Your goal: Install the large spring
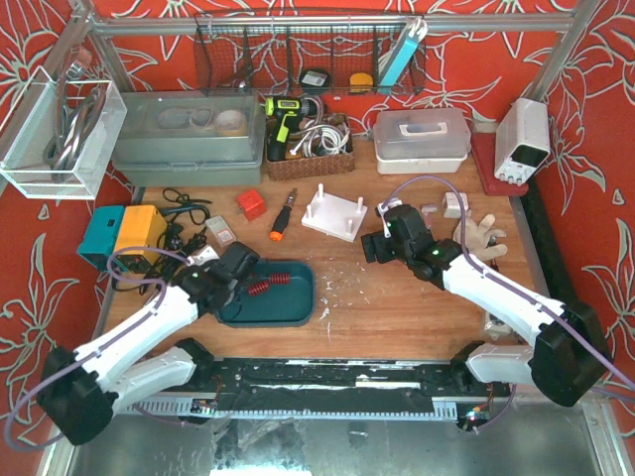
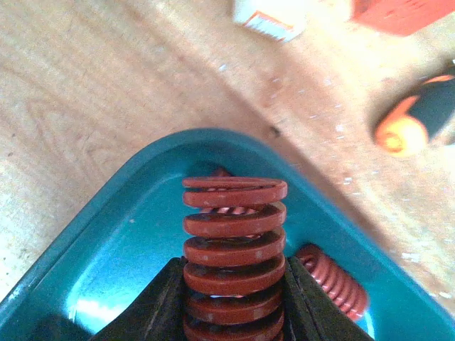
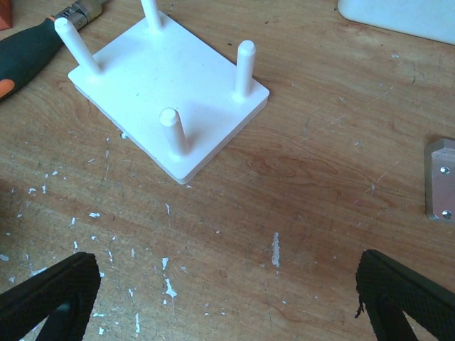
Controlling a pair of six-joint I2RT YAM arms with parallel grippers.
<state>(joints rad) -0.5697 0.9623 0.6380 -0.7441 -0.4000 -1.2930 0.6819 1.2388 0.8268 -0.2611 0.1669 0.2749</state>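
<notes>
The large spring [image 2: 234, 241], thick red coils, stands out of my left gripper [image 2: 234, 288], whose black fingers [image 2: 160, 302] are shut on its lower coils from both sides. It hangs over a corner of the teal tray [image 2: 106, 241], where a smaller red spring [image 2: 334, 280] lies to its right. From above, the left gripper [image 1: 241, 270] is at the tray's [image 1: 298, 309] left end. A white base with four upright pegs [image 3: 170, 92] sits on the table ahead of my right gripper [image 3: 227, 284], which is open and empty above bare wood. Overhead, that gripper [image 1: 377, 246] sits just right of the base [image 1: 334, 215].
An orange-and-black screwdriver [image 1: 282, 218] and a red block [image 1: 251, 204] lie left of the peg base. A glove [image 1: 483, 236] and a small metal block [image 3: 441, 181] are to the right. A yellow-and-teal box with cables [image 1: 124, 233] sits at the far left.
</notes>
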